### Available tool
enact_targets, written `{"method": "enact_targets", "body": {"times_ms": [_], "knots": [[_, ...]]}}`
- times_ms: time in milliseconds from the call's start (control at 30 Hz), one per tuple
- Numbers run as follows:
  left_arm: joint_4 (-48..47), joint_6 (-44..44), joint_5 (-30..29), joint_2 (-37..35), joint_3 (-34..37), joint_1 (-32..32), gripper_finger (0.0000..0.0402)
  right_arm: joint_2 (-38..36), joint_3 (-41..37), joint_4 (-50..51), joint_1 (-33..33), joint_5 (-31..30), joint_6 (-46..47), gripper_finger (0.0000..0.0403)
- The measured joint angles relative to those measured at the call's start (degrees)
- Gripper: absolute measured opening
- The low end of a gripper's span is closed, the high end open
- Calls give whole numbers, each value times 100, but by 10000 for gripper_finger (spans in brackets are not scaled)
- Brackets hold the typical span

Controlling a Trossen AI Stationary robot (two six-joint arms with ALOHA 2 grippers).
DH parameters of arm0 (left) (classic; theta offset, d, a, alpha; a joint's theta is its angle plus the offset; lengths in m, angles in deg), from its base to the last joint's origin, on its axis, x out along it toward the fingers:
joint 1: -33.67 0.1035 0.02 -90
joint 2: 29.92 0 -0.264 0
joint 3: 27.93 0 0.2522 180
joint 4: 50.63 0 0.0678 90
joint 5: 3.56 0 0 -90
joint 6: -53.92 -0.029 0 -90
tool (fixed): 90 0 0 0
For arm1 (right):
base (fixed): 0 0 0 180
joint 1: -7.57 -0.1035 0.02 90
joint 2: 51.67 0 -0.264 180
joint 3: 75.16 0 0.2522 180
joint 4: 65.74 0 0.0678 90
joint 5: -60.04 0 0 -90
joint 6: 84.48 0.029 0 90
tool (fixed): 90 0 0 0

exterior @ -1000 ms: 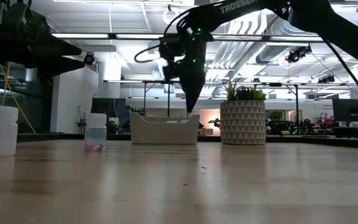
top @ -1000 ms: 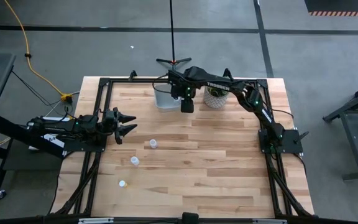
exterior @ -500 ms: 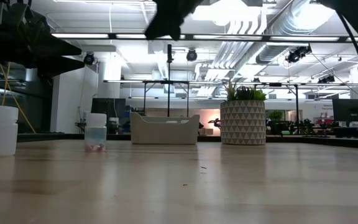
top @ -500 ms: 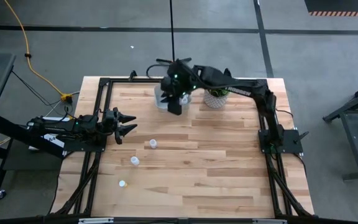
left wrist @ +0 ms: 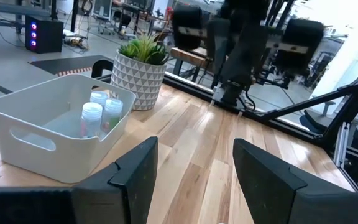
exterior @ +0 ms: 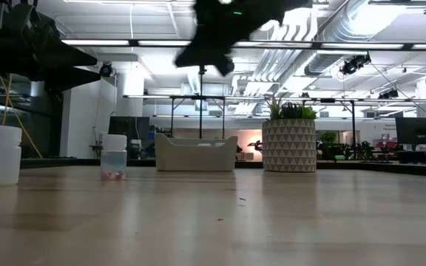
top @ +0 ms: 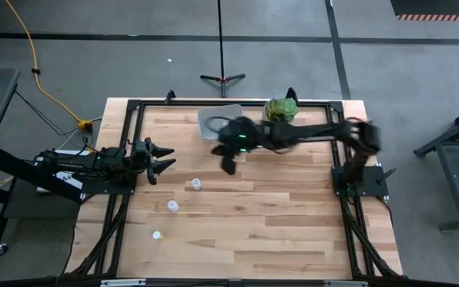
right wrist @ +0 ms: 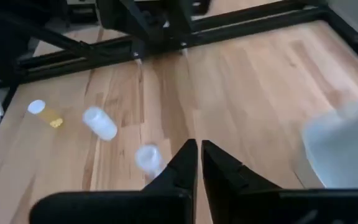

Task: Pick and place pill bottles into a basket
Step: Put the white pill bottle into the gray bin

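Bare wood lies between the three loose pill bottles (top: 196,184) (top: 172,206) (top: 157,235) and the basket (top: 211,117), except where the right gripper (top: 229,165) hangs over it; the plant pot (top: 280,110) stands just beside the basket.

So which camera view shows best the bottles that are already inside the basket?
The left wrist view: three bottles stand visible inside the basket. The high view shows only the basket's interior indistinctly, the low view only its wall, the right wrist view a blurred corner.

You have a green plant (top: 281,109) in a white patterned pot (exterior: 289,145) at the table's (top: 277,215) far edge, a tripod stand (top: 221,78) behind, and a yellow cable (top: 34,72) on the floor.
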Motion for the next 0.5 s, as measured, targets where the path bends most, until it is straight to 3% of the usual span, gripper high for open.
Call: {"method": "enact_targets", "body": {"times_ms": [267, 367, 500], "knots": [[2, -31, -9, 0, 0, 1, 244, -2846, -3792, -2278, -33, -260, 1523, 8], [1, -164, -10, 0, 0, 1, 244, -3956, -4912, -3080, -33, -491, 1919, 9], [4, -197, -134, 0, 0, 2, 243, -5430, -6067, -4105, -158, -885, 1777, 2]]}}
